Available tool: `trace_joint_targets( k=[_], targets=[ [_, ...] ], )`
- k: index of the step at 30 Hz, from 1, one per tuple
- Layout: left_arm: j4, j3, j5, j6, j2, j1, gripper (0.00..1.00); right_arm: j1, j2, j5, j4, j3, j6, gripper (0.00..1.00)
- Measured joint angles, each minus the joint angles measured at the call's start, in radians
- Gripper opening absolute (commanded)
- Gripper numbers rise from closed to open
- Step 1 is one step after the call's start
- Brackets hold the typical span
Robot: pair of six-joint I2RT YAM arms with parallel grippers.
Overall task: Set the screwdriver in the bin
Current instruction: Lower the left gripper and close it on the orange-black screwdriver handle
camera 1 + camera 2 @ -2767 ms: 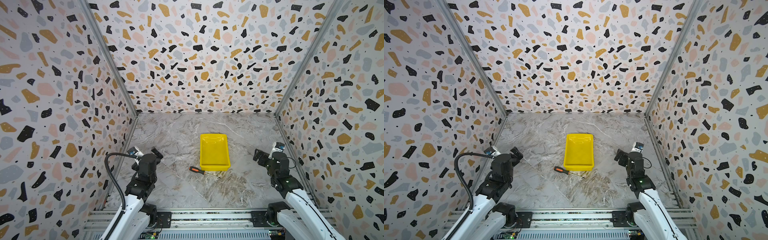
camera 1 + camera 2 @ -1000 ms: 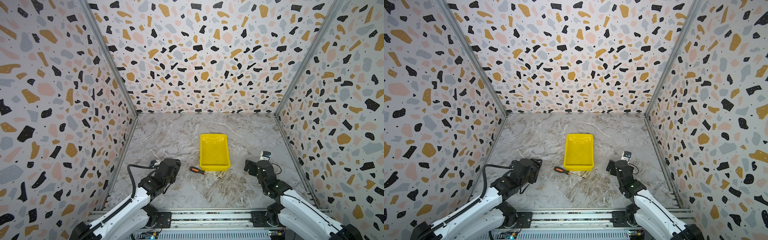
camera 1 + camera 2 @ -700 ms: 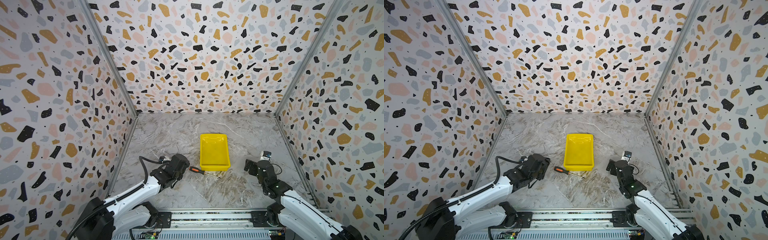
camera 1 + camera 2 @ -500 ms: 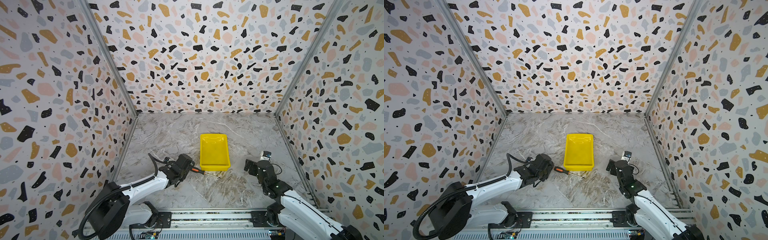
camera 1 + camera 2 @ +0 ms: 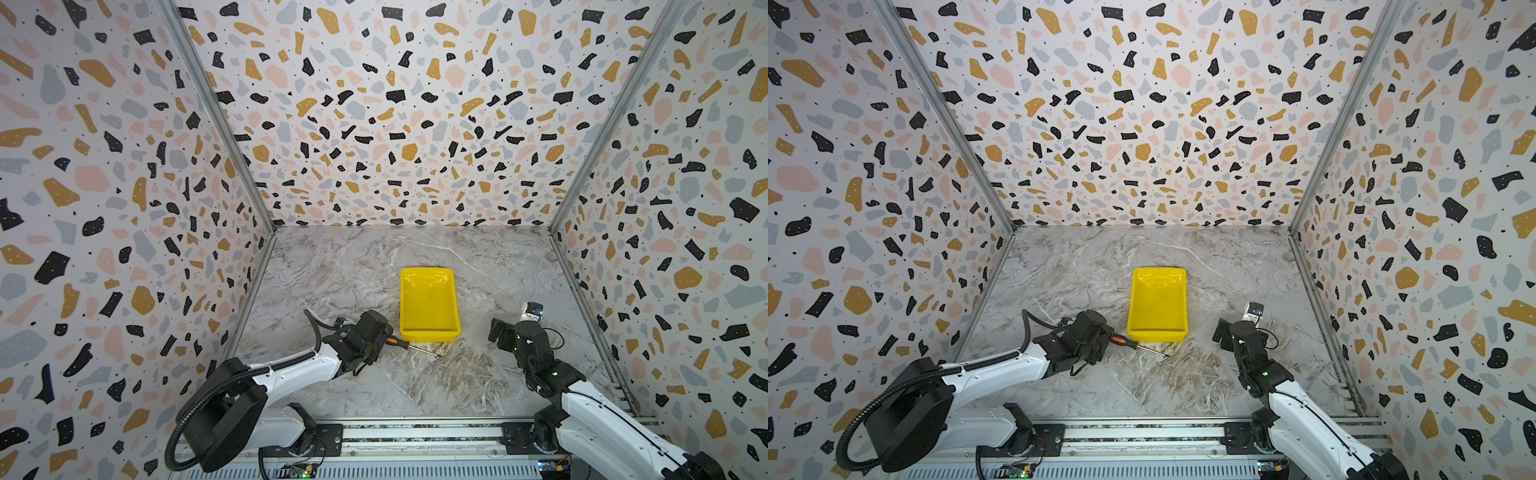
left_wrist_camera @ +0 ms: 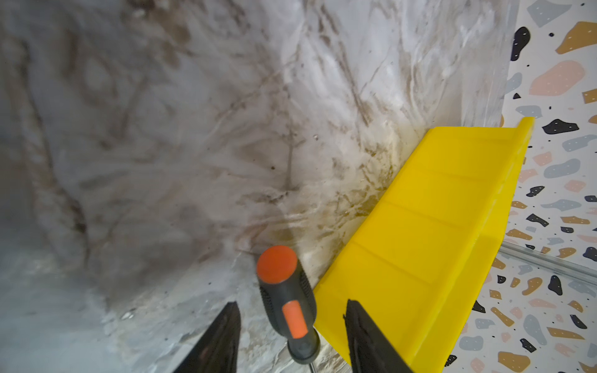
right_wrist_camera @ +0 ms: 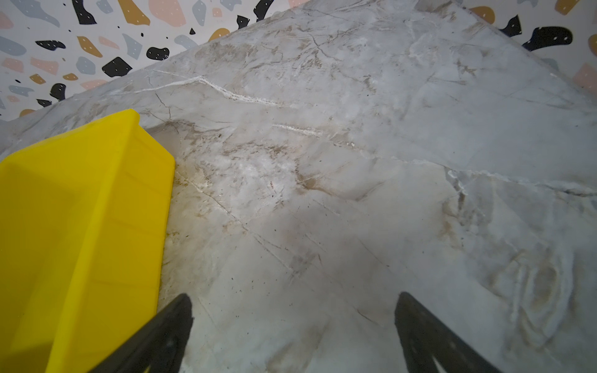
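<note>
close on the handle, then lift clear of the wall

the screwdriver (image 5: 400, 342) lies flat on the marble table (image 5: 415, 386), just outside the near-left corner of the bin (image 5: 430, 335), with its thin shaft running along the bin's near wall. the left gripper (image 6: 292, 303) is low over it and straddles the black-and-orange handle. in the left wrist view a strip of table shows on each side of the handle, so the jaws stand apart and grip nothing yet. the right gripper (image 7: 294, 296) hovers over bare table on the bin's other side, jaws wide and empty.

the step in hand looks like the grasp. the handle lies a little askew between the fingers and it is round, so a slow, even squeeze should centre it rather than roll it away. one finger (image 6: 365, 336) sits right by the bin's wall; whether it touches cannot be told, so closing should not shove the bin. once the grip is firm, a lift high enough for the shaft tip to clear the rim, then a low release over the bin's floor, seems safest.
</note>
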State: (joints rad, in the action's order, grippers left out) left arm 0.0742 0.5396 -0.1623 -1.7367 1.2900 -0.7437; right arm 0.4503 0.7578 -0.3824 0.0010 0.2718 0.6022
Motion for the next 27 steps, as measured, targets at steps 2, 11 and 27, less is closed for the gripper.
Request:
trace_joint_targets(
  k=[2, 11, 27],
  targets=[
    [-0.002, -0.003, 0.003, -0.016, 0.000, -0.005, 0.54, 0.001, -0.006, -0.002, 0.000, 0.000, 0.001, 0.99],
    [-0.048, -0.003, 0.005, -0.042, 0.058, -0.006, 0.51, 0.002, -0.015, -0.007, 0.000, -0.002, 0.003, 0.99],
    [-0.081, 0.117, 0.052, 0.033, 0.247, -0.006, 0.27, 0.002, -0.015, -0.008, 0.000, -0.002, 0.003, 0.99]
  ],
)
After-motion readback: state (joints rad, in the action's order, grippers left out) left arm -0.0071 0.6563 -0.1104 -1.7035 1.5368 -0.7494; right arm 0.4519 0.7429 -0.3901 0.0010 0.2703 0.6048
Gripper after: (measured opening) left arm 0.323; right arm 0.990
